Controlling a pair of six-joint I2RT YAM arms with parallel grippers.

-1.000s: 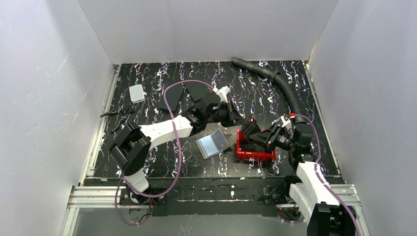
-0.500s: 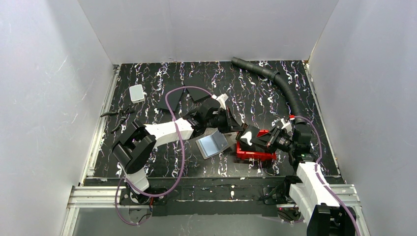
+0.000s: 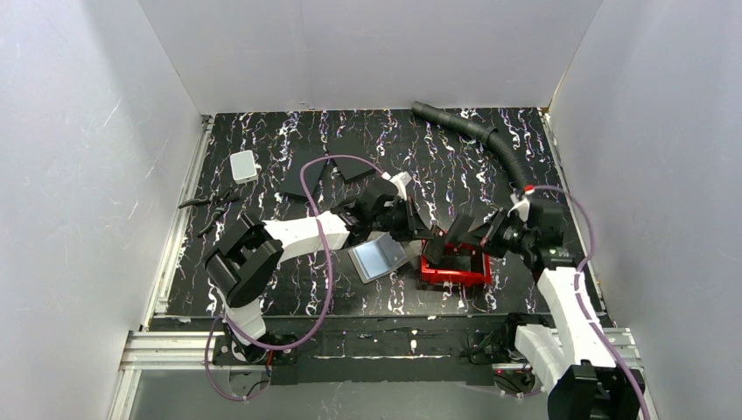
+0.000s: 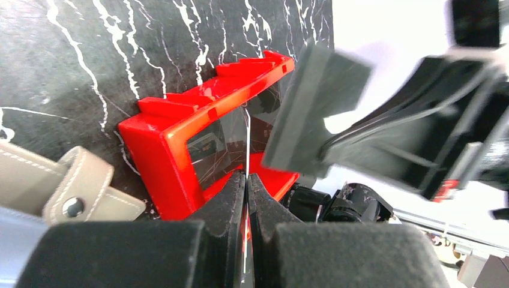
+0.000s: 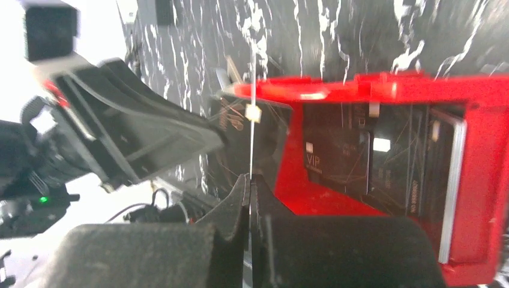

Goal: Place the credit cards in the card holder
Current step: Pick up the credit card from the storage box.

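Observation:
The card holder (image 3: pixel 378 256) lies open on the table left of the red tray (image 3: pixel 455 278); its taupe snap tab (image 4: pixel 78 192) shows in the left wrist view. My left gripper (image 3: pixel 418 229) and right gripper (image 3: pixel 451 236) are a little apart over the tray's left rim. The left gripper (image 4: pixel 246 175) is shut on a thin credit card (image 4: pixel 246 138) seen edge-on. The right gripper (image 5: pixel 250 177) is also shut on a thin card (image 5: pixel 251 78) seen edge-on. I cannot tell whether it is one card. Several dark cards, one marked VIP (image 5: pixel 336 159), stand in the tray (image 5: pixel 480 180).
A small white box (image 3: pixel 243 165) sits at the far left. Two matte black slabs (image 3: pixel 302 179) (image 3: pixel 354 166) lie behind the left arm. A black corrugated hose (image 3: pixel 490 140) curves along the back right. A thin black tool (image 3: pixel 206 203) lies by the left edge.
My left gripper has come down at the tray's left rim. My right gripper has closed over the tray.

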